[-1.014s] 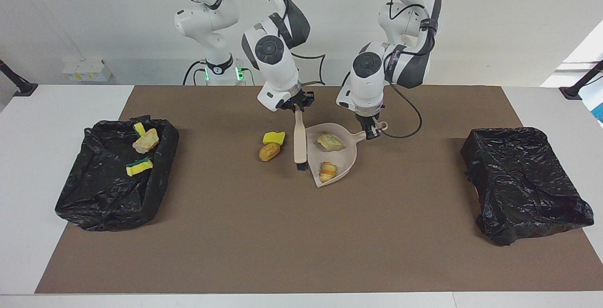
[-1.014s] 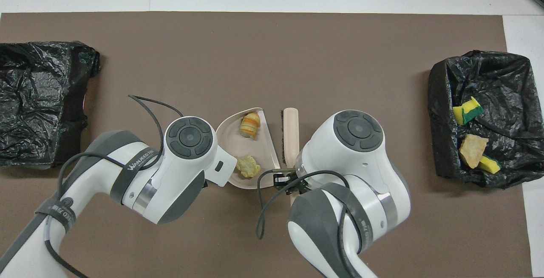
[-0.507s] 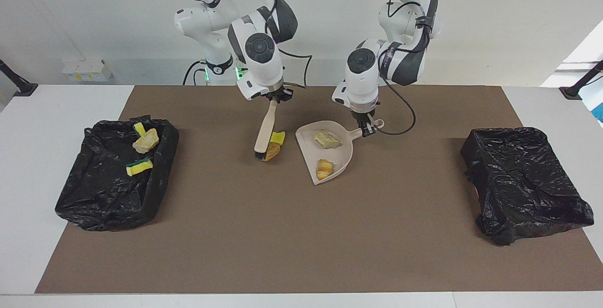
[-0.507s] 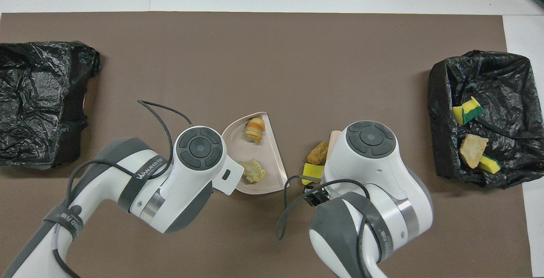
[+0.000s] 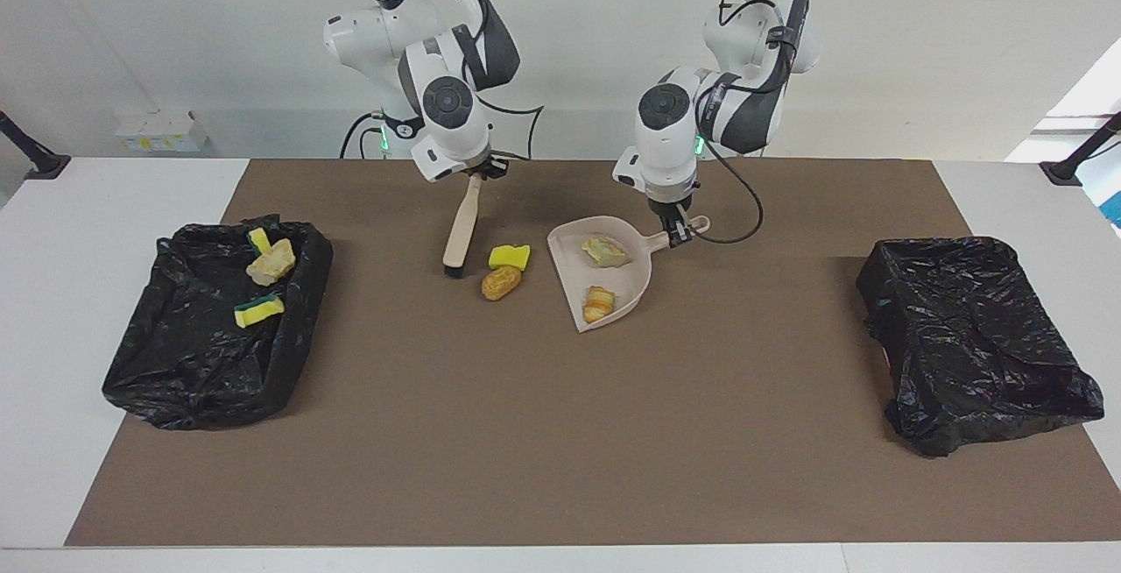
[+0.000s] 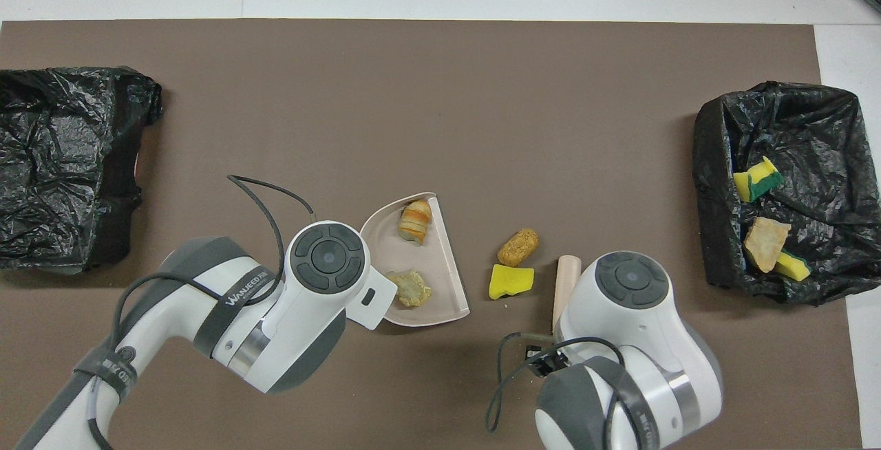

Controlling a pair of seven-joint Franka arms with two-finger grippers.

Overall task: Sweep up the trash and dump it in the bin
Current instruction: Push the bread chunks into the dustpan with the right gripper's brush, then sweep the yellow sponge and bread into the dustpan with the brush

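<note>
The right gripper [image 5: 474, 172] is clamped on the handle of the beige brush [image 5: 459, 233], whose bristles rest on the brown mat [image 5: 560, 433] at about nine o'clock of a yellow sponge piece [image 5: 509, 256] and an orange-brown lump [image 5: 500, 282], with a narrow gap between. The left gripper [image 5: 676, 233] pinches the dustpan [image 5: 635, 259] handle; the pan's straight open edge faces those two bits from three o'clock, a strip of bare mat between. Two pale lumps [image 5: 604, 251] lie in the pan. Three more pieces [image 5: 270, 265] sit in the open black-lined bin [image 5: 149, 363] toward the right arm's end. A second black-bagged bin [image 5: 972, 336] sits toward the left arm's end.
</note>
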